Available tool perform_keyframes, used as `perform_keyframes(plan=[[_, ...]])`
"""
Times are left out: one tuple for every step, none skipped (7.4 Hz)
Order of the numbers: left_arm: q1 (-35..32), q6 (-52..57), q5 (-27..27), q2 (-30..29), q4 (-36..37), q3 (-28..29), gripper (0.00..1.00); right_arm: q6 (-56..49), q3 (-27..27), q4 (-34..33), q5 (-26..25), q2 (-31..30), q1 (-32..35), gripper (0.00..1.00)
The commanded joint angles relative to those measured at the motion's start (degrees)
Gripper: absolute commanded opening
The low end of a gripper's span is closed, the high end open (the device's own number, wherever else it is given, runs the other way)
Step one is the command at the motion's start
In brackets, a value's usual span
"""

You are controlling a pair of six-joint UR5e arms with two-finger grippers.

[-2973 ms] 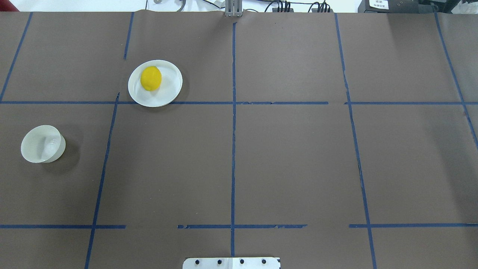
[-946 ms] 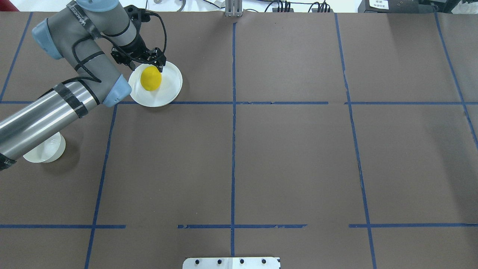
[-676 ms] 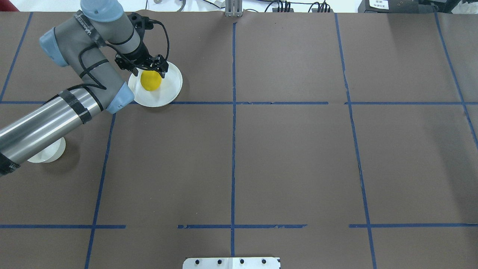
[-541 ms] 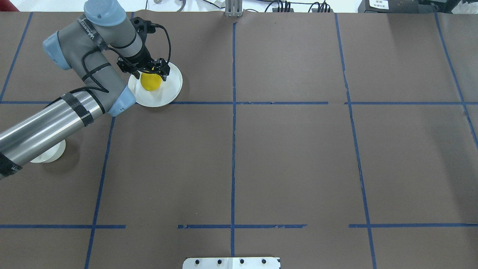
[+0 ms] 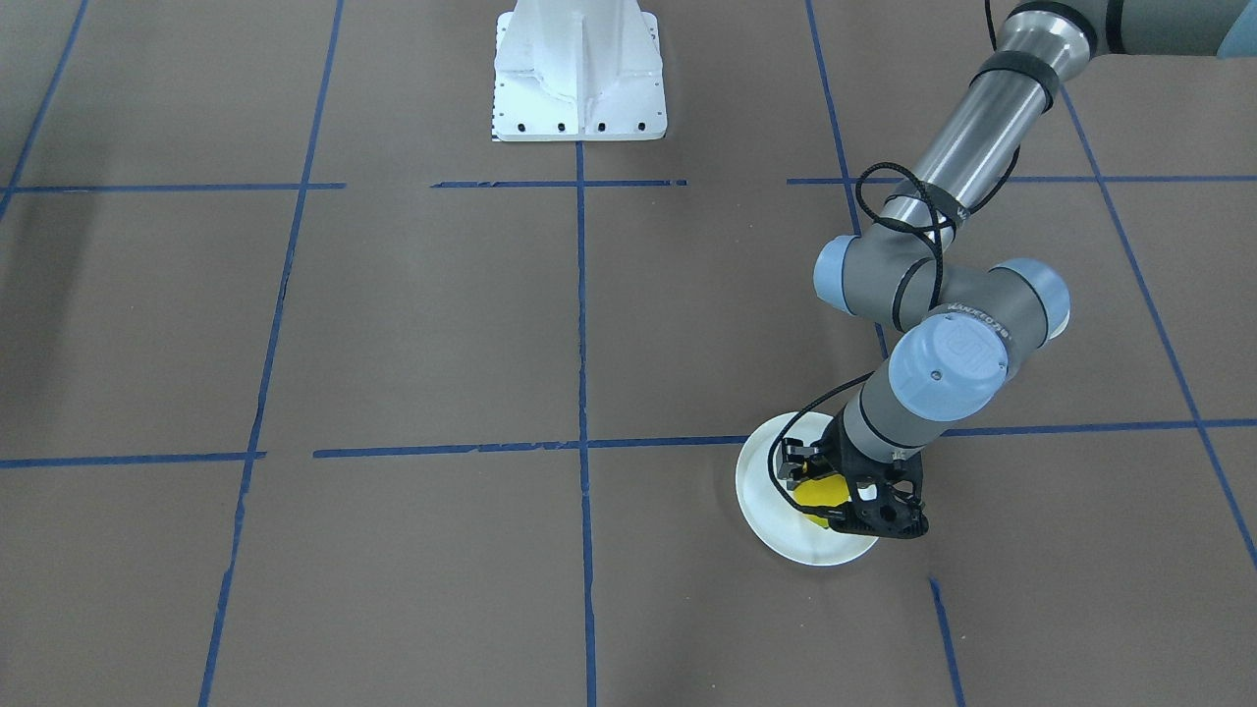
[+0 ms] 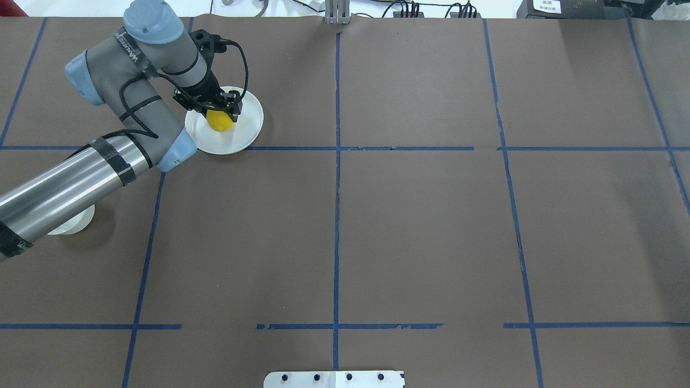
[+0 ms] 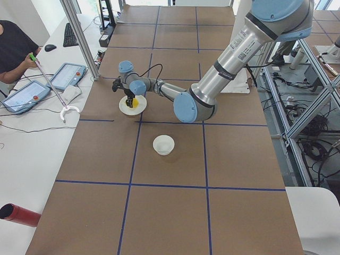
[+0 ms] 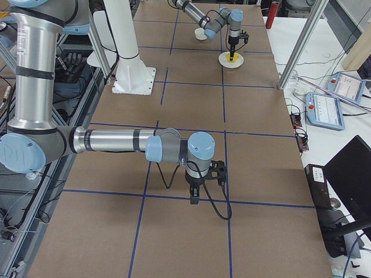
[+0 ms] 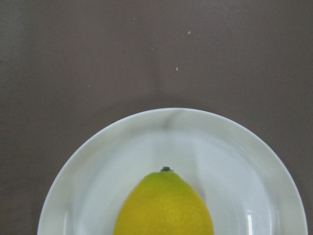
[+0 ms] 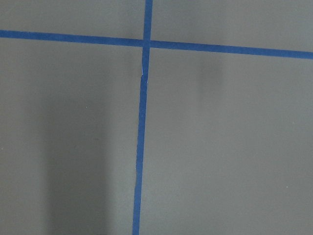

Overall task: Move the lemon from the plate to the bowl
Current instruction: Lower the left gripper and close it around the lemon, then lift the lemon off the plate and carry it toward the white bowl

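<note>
The yellow lemon point(image 6: 220, 122) lies on the flat white plate point(image 6: 249, 127) at the far left of the table. My left gripper point(image 6: 218, 111) is open and low over the plate, with its fingers on either side of the lemon point(image 5: 816, 492). I cannot tell whether they touch it. The left wrist view shows the lemon point(image 9: 164, 208) on the plate point(image 9: 234, 156) from close above. The small white bowl point(image 7: 163, 144) stands apart, nearer the robot, and my left arm hides most of it in the overhead view point(image 6: 73, 224). My right gripper point(image 8: 195, 200) shows only in the right side view, so I cannot tell whether it is open or closed.
Brown paper with blue tape lines covers the table. The robot's white base point(image 5: 579, 74) stands at the table's edge. A person sits at a side desk with tablets point(image 7: 50, 79) beyond the far edge. A metal post point(image 7: 79, 37) stands near the plate's corner.
My left arm has come in from the left, carried its gripper over the plate and lowered it around the lemon. The arm now hides more of the bowl. The lemon has not moved.
</note>
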Motion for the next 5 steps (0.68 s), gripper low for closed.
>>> perform_keyframes(plan=[[-2.60,-0.21,-0.32,-0.09,-0.05,-0.94,0.00,0.00,0.00,0.00,0.00,0.00,0.00,1.00],[-4.70,-0.13,-0.50,2.26,1.78,-6.69,0.00,0.00,0.00,0.00,0.00,0.00,0.00,1.00],[-4.90,0.14,-0.50,9.07,5.63,-16.49,0.00,0.00,0.00,0.00,0.00,0.00,0.00,1.00],[-4.99,1.53,-0.50,15.40,8.45,-25.55,0.00,0.00,0.00,0.00,0.00,0.00,0.00,1.00],[-5.16,3.63,-0.41,21.21,8.30,-31.30,0.00,0.00,0.00,0.00,0.00,0.00,0.00,1.00]])
